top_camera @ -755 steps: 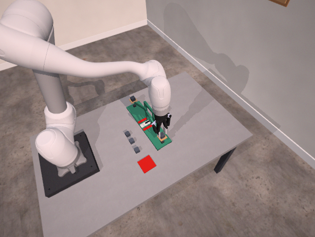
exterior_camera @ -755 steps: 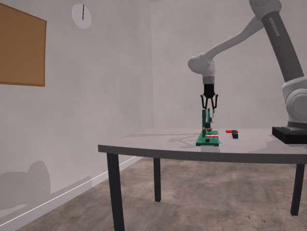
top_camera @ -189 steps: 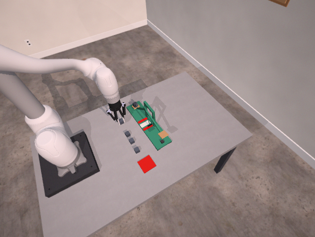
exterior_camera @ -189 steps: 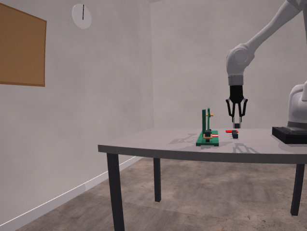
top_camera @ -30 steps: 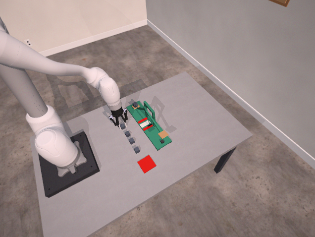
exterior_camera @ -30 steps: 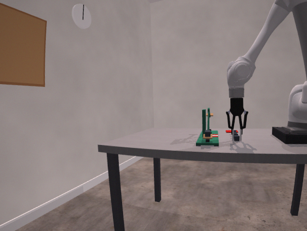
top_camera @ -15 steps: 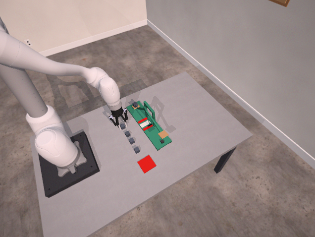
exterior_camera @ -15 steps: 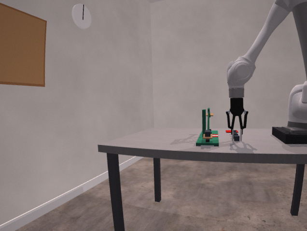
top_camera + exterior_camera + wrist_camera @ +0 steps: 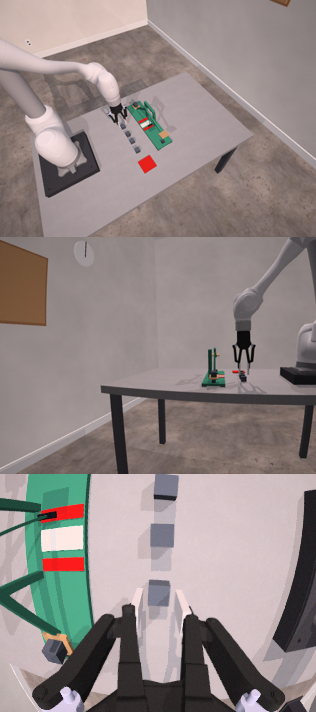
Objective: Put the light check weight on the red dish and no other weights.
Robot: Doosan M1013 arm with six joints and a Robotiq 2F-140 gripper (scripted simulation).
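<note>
My gripper [image 9: 122, 122] [image 9: 244, 373] [image 9: 158, 598] is open and empty, its fingertips just above and either side of the endmost dark grey weight [image 9: 123, 126] [image 9: 243, 378]. Three more weights [image 9: 127, 133] [image 9: 131, 140] [image 9: 137, 149] continue the row on the table. The green rocker balance [image 9: 153, 138] [image 9: 205, 384] [image 9: 72, 599] has another weight [image 9: 135, 104] [image 9: 213, 374] [image 9: 54, 651] on its lowered pan. The other pan [image 9: 163, 134] [image 9: 217, 354] is raised and bare. The black pointer [image 9: 49, 516] hangs over a red field [image 9: 72, 512]. The red dish [image 9: 147, 163] [image 9: 235, 371] lies flat with nothing on it.
The balance's upright green frame [image 9: 150, 109] [image 9: 209, 361] stands on one side of the weight row. The arm's black base plate [image 9: 74, 178] [image 9: 291, 376] [image 9: 300, 599] is on the other side. A small dark block [image 9: 162, 141] is on the balance's base near the raised pan.
</note>
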